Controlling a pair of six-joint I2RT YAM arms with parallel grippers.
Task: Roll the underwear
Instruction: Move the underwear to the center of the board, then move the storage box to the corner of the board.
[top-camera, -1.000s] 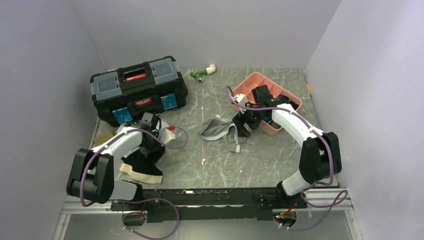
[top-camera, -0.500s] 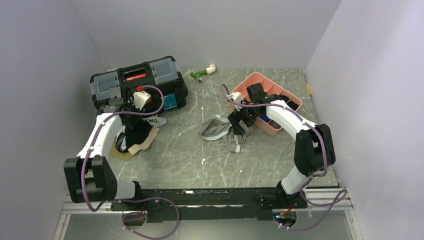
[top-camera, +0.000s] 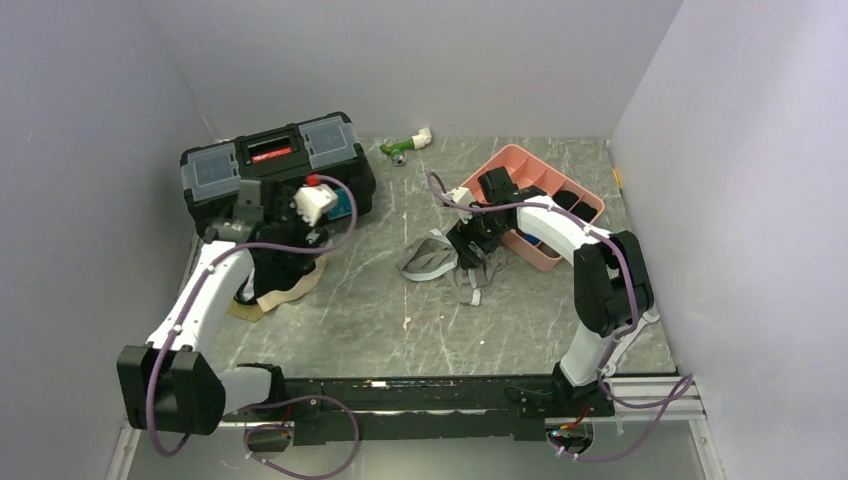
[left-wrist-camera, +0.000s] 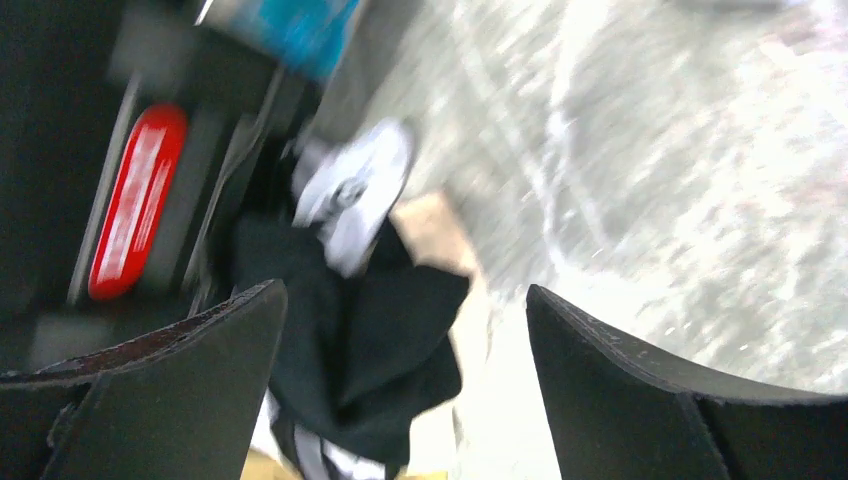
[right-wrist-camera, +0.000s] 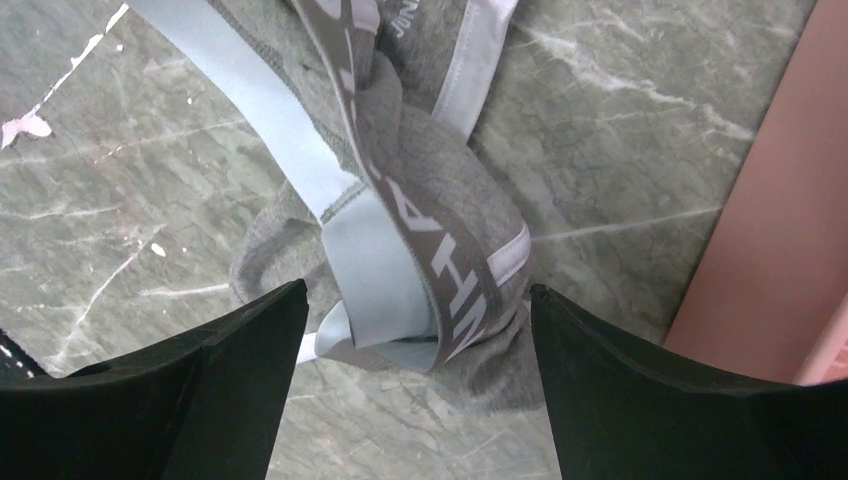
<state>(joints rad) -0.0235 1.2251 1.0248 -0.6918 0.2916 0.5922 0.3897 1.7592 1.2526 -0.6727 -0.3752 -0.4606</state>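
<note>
Grey marbled table (top-camera: 520, 310) with black toolbox (top-camera: 275, 175), pink tray (top-camera: 515, 155), green fitting (top-camera: 405, 145), grey underwear (top-camera: 430, 262), black underwear (top-camera: 280, 270).

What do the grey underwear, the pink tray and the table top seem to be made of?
The grey underwear: soft matte knit cloth with woven elastic bands; it folds and crumples. The pink tray: probably moulded plastic, smooth, thin even walls. The table top: looks like grey-green marble with white veins, perhaps only a printed sheet.

The whole table (top-camera: 500, 330) is viewed from high behind, facing down. Black underwear (left-wrist-camera: 370, 335) is seen obliquely, close beneath the left gripper (left-wrist-camera: 405, 300); grey underwear (right-wrist-camera: 440, 230), straight below the right gripper (right-wrist-camera: 415, 300); both are shared overhead.
</note>
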